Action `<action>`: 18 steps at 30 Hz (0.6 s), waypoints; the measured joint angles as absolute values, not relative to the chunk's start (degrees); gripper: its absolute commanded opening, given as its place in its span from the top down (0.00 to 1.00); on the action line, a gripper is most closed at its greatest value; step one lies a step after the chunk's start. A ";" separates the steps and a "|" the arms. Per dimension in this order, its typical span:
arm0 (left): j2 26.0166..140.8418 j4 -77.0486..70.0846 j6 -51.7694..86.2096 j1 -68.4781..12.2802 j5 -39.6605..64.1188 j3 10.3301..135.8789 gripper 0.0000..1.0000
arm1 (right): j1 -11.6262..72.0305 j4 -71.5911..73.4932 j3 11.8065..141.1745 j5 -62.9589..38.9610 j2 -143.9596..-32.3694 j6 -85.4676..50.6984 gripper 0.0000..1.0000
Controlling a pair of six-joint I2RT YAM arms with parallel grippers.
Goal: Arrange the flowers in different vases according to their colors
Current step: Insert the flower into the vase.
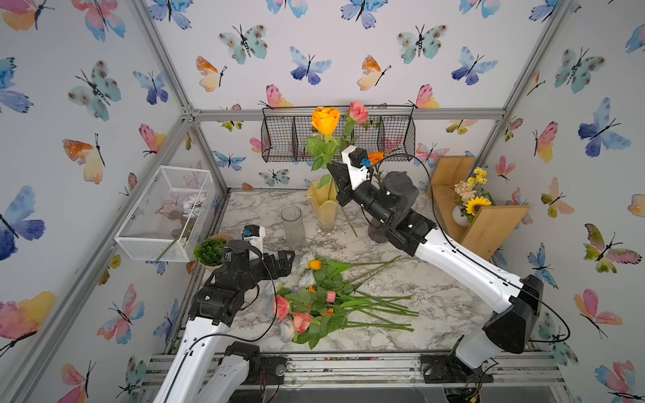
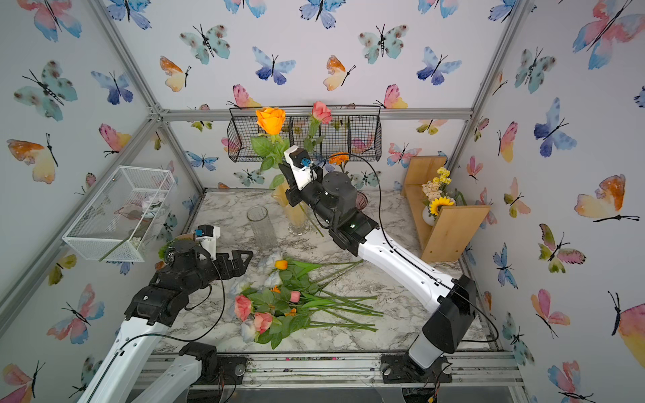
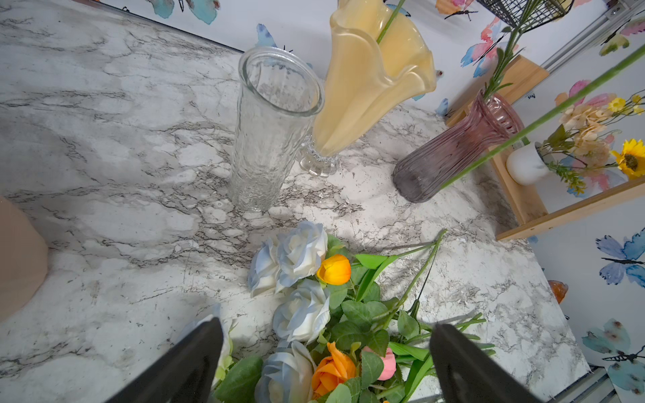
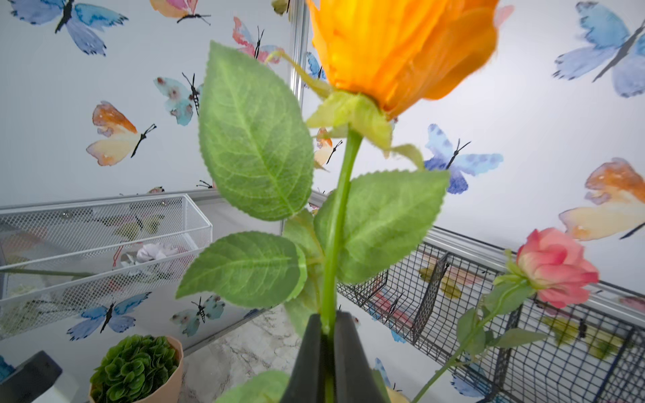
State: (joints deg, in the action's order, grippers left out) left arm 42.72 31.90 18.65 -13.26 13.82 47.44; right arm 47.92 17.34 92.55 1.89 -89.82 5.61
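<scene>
Right wrist view alone shows right tool (image 4: 328, 317) clamped on orange rose (image 4: 401, 45), left wrist, left tool (image 3: 326, 324) apart

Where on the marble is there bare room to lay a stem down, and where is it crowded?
Bare marble lies between the clear vase and the tan pot, and at near right between the stem ends of the flower pile and the right arm. Crowded: the pile, and around the yellow vase and purple vase.

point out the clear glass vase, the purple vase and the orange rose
clear glass vase (image 3: 268, 139): left wrist view, middle of its ribbed wall
purple vase (image 3: 450, 153): left wrist view, ribbed body
orange rose (image 4: 401, 45): right wrist view, on the petals
</scene>
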 measured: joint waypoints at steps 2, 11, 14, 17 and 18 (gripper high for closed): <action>42.72 31.90 18.63 -13.26 13.80 47.44 0.01 | 47.51 18.70 92.55 3.07 -88.33 5.67 0.97; 42.57 31.94 18.46 -13.26 13.87 47.44 0.01 | 40.53 21.96 95.02 4.84 -86.76 5.15 0.97; 42.57 31.92 18.46 -13.26 13.85 47.44 0.01 | 37.60 22.15 96.03 4.99 -86.78 4.40 0.97; 42.65 31.92 18.46 -13.26 13.85 47.44 0.01 | 34.89 23.05 96.38 4.99 -86.78 3.29 0.97; 42.72 31.90 18.46 -13.26 13.87 47.44 0.01 | 34.02 23.27 96.38 5.02 -86.78 2.94 0.97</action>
